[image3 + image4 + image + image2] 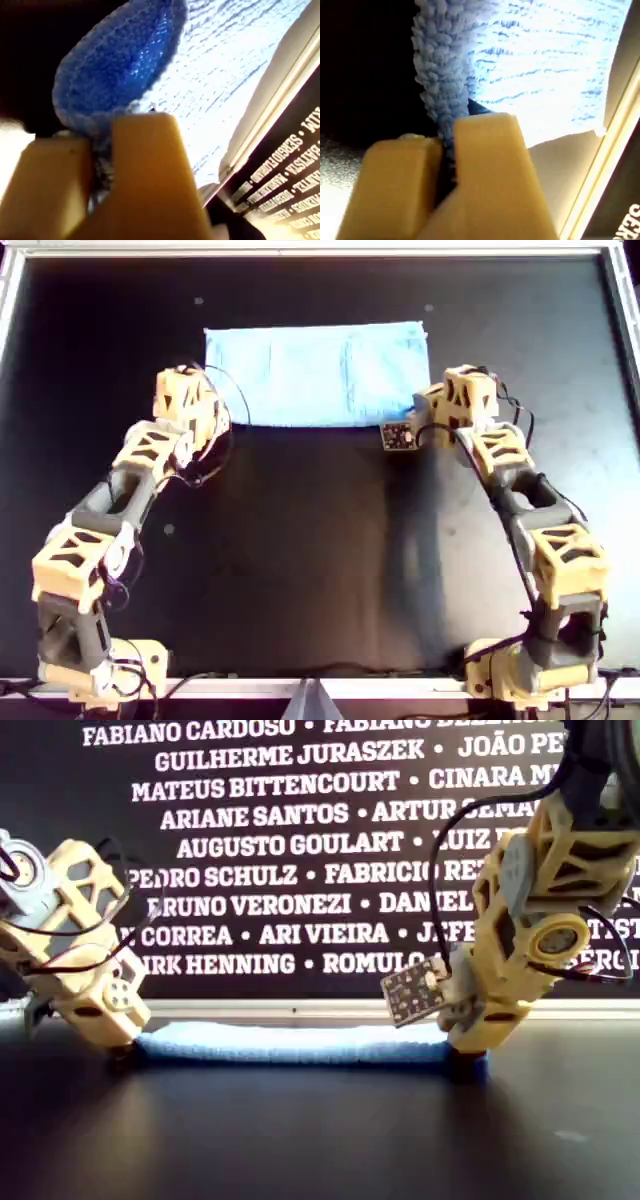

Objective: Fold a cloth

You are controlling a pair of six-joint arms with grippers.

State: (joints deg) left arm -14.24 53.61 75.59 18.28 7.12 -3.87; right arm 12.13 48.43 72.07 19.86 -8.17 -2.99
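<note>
The light blue cloth lies flat as a wide rectangle on the far half of the black mat. It shows as a low strip in the exterior view. One yellow gripper is down at its near corner on the overhead view's left, another at its near corner on the right. My first gripper is shut on a bunched edge of the cloth. My second gripper is shut on a raised edge of the cloth. The wrist views do not show which arm is which.
A black mat covers the table inside a metal rail. A dark banner with white names stands behind the far rail. A small circuit board hangs beside the gripper on the overhead view's right.
</note>
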